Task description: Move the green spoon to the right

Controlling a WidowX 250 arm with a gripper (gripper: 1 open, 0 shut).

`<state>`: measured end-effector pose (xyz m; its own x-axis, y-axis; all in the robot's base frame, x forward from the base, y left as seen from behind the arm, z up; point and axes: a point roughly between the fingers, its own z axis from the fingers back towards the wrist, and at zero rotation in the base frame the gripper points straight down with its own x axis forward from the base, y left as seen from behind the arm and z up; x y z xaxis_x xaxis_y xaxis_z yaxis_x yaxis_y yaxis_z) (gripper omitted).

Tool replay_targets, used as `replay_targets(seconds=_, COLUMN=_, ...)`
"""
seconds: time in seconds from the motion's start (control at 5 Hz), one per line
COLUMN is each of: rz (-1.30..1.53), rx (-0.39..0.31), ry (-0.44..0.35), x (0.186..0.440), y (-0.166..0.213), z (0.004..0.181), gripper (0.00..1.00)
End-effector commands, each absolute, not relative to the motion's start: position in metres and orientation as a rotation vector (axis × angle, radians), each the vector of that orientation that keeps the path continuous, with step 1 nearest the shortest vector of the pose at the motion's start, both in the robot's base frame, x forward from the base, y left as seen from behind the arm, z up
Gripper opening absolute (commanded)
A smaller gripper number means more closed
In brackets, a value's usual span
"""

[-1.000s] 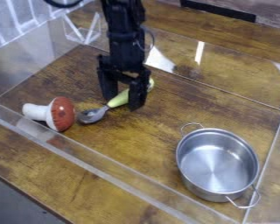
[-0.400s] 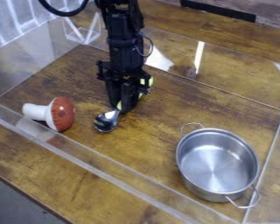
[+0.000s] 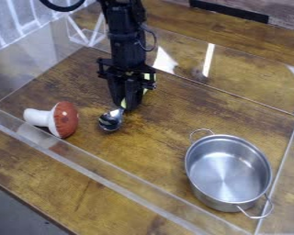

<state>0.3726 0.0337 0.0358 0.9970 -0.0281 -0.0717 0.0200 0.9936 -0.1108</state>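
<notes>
The fingers of the black gripper [image 3: 126, 99] are closed tight on the green spoon [image 3: 110, 120], around its fat handle. They hide most of that handle, so I can't see just where each one pinches. The handle looks like a good part to grab, because it is thicker than the bowl and should not slip as easily. The shiny bowl pokes out below the fingers, toward the front of the wooden table [image 3: 131, 165]. I can't tell if it touches the wood.

The mushroom toy [image 3: 65, 119] with the red cap lies on its side, on the left of the picture, near the bowl. Going right would take the spoon away from it, so a bump there seems unlikely. The round steel pot [image 3: 228, 174] sits well apart, on the right and nearer the front. The spoon should stop before it, or pass behind it.
</notes>
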Motion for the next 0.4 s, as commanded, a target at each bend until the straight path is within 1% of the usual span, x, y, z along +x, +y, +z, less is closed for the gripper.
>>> replay_targets(seconds=0.0, rz=0.007, rx=-0.113, ry=-0.022, x=0.3762, y=0.0341, z=0.0681, gripper=0.00)
replay_targets(seconds=0.2, rz=0.019, rx=-0.122, ry=-0.038, x=0.3756, y=0.0288, z=0.0740, gripper=0.00)
